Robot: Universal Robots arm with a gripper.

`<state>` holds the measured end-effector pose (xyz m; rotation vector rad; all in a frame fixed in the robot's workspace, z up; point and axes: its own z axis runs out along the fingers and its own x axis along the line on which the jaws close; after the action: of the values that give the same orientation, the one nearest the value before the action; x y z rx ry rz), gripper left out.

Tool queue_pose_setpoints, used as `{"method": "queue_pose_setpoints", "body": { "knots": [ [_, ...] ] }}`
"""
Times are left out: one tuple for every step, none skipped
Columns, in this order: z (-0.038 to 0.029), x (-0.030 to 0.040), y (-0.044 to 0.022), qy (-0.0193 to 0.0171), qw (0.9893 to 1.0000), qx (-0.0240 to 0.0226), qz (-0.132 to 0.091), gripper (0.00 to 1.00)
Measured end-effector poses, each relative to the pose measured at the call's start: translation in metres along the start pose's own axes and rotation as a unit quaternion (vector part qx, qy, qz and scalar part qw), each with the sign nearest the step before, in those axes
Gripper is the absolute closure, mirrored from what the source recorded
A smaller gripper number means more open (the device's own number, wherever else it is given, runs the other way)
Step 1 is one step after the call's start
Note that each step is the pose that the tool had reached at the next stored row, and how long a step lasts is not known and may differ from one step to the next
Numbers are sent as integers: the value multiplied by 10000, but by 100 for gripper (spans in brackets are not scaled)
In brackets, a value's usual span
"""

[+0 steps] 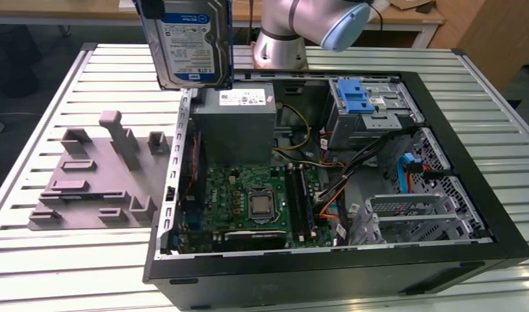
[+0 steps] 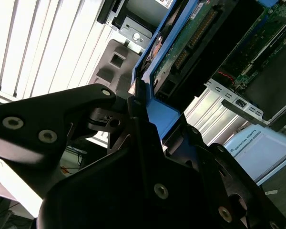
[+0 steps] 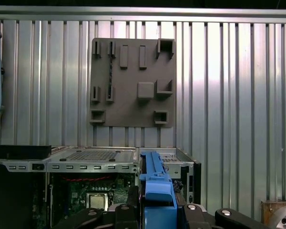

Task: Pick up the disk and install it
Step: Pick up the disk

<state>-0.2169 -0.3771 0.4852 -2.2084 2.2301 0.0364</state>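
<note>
Between my fingers [image 2: 142, 129] sits the disk [image 2: 190, 38], pinched by its blue carrier edge, gripper [image 3: 157, 210] closed firm on it. In the exterior view's upper left the disk [image 1: 184, 42] hangs upright, touching nothing else, pictured just above the supply [image 1: 234, 123] at the back corner of the case [image 1: 334, 276]. Pick-up's done, install isn't. My judgement: fitting it calls for squaring the carrier to the empty silver cage, lower right, well apart from me. Further left, a grey plate [image 1: 91, 175] lies on the table [image 1: 39, 273]. Writing? White-and-blue label on the disk, white sticker on the supply: print on both, not spelled out.
</note>
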Motion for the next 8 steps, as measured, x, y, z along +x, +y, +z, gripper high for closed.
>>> {"method": "queue_pose_setpoints", "body": {
  "knots": [
    [0,0,0,0,10000,0,0,64],
    [0,0,0,0,10000,0,0,64],
    [0,0,0,0,10000,0,0,64],
    [0,3,-2,0,10000,0,-1,64],
    [0,18,-2,0,10000,0,-1,64],
    [-1,47,-2,0,10000,-1,0,64],
    [-1,86,-2,0,10000,-1,0,64],
    [-1,127,-2,0,10000,0,-1,64]
  ]
}}
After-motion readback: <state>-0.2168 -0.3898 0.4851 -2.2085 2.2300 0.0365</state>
